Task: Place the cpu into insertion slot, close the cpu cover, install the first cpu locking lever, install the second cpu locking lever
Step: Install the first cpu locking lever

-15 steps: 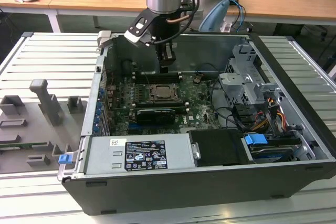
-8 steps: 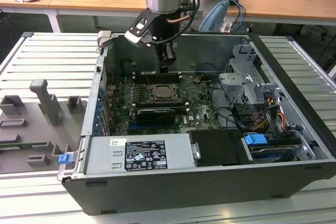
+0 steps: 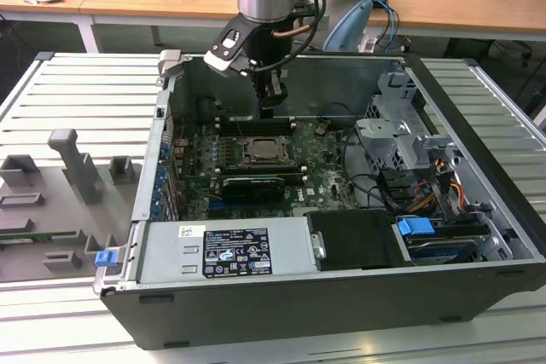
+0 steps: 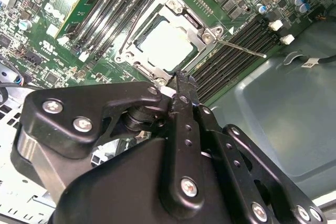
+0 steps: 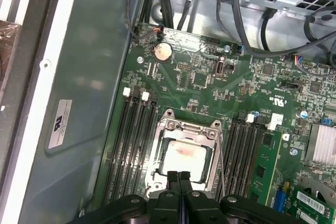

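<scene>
cpu (image 5: 181, 157) lies flat in the insertion slot (image 4: 140, 39) near the middle of the green motherboard (image 5: 210, 82). its pale face shows through the window of the cpu cover (image 5: 190, 129), which is folded down over it. the gripper (image 5: 179, 174) hangs just above the socket's edge, fingers pressed together with nothing between them. a thin locking lever (image 4: 240, 47) sticks out over the memory slots (image 4: 231, 64).
</scene>
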Tool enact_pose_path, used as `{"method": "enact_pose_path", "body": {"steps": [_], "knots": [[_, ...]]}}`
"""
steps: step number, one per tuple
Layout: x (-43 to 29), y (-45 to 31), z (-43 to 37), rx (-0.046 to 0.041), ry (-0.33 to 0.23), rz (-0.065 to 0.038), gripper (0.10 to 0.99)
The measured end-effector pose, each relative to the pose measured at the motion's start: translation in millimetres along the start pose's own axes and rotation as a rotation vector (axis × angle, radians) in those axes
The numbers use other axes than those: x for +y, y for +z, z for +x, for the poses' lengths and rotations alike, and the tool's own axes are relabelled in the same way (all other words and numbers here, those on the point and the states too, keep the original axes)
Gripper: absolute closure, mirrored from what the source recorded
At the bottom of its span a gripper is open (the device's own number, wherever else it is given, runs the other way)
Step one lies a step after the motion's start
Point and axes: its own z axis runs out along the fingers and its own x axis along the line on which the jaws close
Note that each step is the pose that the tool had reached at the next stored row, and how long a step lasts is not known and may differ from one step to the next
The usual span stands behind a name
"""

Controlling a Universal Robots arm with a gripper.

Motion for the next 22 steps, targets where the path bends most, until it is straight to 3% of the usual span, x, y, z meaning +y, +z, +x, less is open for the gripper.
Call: {"method": "enact_pose_path", "body": {"steps": [22], "knots": [[0.0,0.0,0.0,0.0022,-0.039,0.0,0.98]]}}
